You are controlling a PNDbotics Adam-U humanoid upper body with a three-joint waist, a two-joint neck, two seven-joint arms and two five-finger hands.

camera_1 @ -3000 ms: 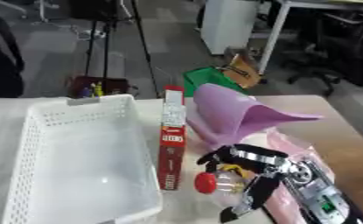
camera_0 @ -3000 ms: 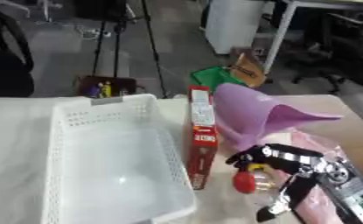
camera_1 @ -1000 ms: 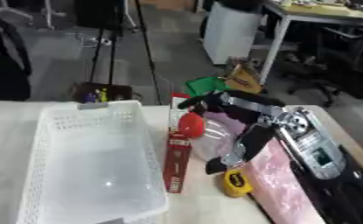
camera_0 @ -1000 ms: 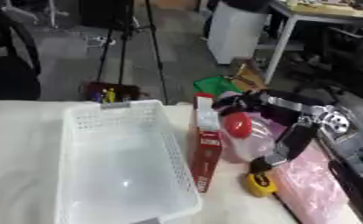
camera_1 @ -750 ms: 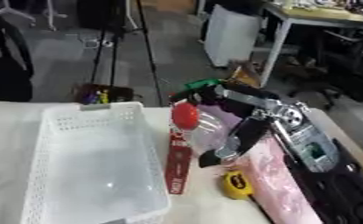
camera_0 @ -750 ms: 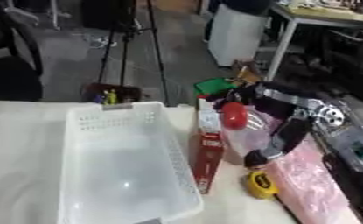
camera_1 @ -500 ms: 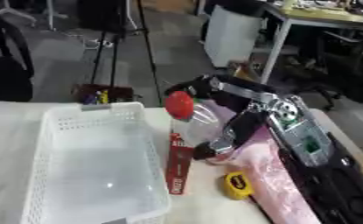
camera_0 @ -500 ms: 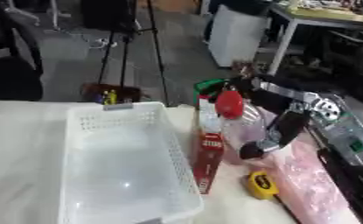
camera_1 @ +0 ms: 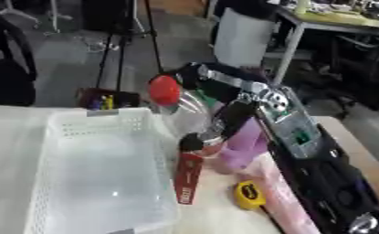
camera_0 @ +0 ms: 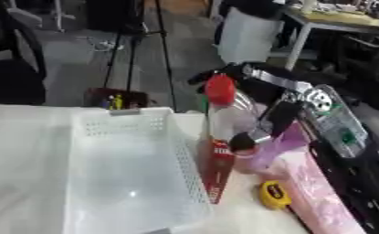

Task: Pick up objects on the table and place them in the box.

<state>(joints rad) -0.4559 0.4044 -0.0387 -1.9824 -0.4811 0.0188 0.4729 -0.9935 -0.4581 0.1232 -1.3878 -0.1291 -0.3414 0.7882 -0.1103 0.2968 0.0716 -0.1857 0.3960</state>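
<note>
Right now my right hand (camera_1: pixel 212 84) is curled round a clear plastic bottle (camera_1: pixel 188 112) with a red cap (camera_1: pixel 164 90), holding it up off the bench, cap tilted toward the white basket (camera_0: pixel 116 132) that serves as the box. The bottle hangs just outside the basket's right wall, near its far right corner, not yet clearly over the inside. My left hand shows in neither view, so I can say nothing of it.

Below the bottle a red carton (camera_0: pixel 217 171) stands on edge against the outside of the basket's right wall. Just beyond it toward the bench's right edge sit a purple funnel-shaped thing (camera_1: pixel 242 145), a yellow tape measure (camera_0: pixel 274 195) and a pink packet (camera_0: pixel 329 201) along the right edge. All of them are still outside the basket, which looks empty.

My worry is the release point. If I let go here, I judge the bottle could strike the carton and roll off outside the basket. Its smooth round body may also turn in my fingers as I tip the wrist. My forearm passes low above the purple thing, so a careless swing could knock it or topple the carton. I'd carry the bottle further left, over the open middle, before lowering.
</note>
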